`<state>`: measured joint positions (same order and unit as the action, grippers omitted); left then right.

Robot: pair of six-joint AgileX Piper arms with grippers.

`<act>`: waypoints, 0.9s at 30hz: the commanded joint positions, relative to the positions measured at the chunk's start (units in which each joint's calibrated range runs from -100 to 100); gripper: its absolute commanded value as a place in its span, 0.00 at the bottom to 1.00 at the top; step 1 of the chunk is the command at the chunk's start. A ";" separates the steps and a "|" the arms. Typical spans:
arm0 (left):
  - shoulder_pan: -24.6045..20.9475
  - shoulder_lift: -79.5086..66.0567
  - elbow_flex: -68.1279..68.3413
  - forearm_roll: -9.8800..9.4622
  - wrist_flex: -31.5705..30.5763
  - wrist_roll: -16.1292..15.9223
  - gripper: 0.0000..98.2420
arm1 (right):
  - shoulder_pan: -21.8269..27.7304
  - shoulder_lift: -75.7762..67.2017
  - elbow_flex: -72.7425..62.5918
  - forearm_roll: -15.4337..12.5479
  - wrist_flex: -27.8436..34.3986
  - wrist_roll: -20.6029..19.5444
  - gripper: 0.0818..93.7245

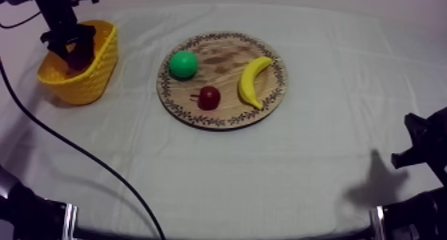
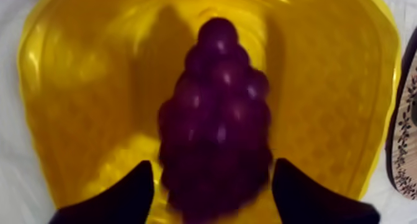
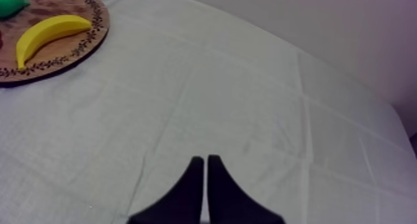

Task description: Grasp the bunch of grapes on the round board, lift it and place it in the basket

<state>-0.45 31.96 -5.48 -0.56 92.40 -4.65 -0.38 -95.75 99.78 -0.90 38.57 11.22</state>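
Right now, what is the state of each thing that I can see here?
left tool: opening around the bunch of grapes, inside the yellow basket
bunch of grapes: let go, off the wooden board
yellow basket: upright
right tool: shut on nothing, over the cloth
wooden board: flat, bearing three fruits
banana: on the board
pear: on the board
small red fruit: on the board

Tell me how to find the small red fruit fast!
Look at the round wooden board in the middle of the table. Three fruits lie on it: a green fruit at the back left, a banana at the right, and the small red fruit nearest the front edge. It is the only red one, and the smallest.
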 commanded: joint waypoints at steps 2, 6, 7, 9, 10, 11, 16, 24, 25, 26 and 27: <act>-0.11 0.08 -0.39 0.26 0.46 0.19 0.91 | 0.00 0.00 0.00 -0.01 -0.02 -0.01 0.00; -0.10 0.00 -1.09 0.39 0.65 0.68 0.96 | 0.00 0.00 0.00 -0.01 -0.02 -0.01 0.00; -0.10 -0.17 -1.23 0.39 0.67 0.69 0.96 | 0.00 0.00 0.00 -0.01 -0.02 -0.01 0.00; -0.09 -0.76 -1.39 0.35 0.65 0.71 0.95 | 0.00 0.00 0.00 -0.01 -0.02 -0.01 0.00; -0.12 -1.24 -1.37 0.30 0.65 0.80 0.95 | 0.00 0.00 0.00 -0.01 -0.02 -0.01 0.00; -0.13 -1.84 -1.29 0.27 0.64 0.91 0.94 | 0.00 0.00 0.00 -0.01 -0.02 -0.01 0.00; -0.16 -7.00 -0.10 0.28 0.17 1.25 0.88 | 0.00 0.00 0.00 -0.01 -0.02 -0.01 0.00; 0.14 -21.16 7.47 1.59 -7.46 0.20 0.70 | 0.00 0.00 0.00 -0.01 -0.02 -0.01 0.00; 0.16 -22.79 8.44 1.64 -8.28 0.28 0.67 | 0.00 0.00 0.00 -0.01 -0.02 -0.01 0.00; 0.17 -24.47 9.56 1.69 -9.30 0.43 0.65 | 0.00 0.00 0.00 -0.01 -0.02 -0.01 0.00; 0.18 -26.21 10.95 1.72 -10.62 0.57 0.62 | 0.00 0.00 0.00 -0.01 -0.02 -0.01 0.00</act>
<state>-0.27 10.11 3.49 1.13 83.49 -4.23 -0.38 -95.75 99.78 -0.90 38.51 11.21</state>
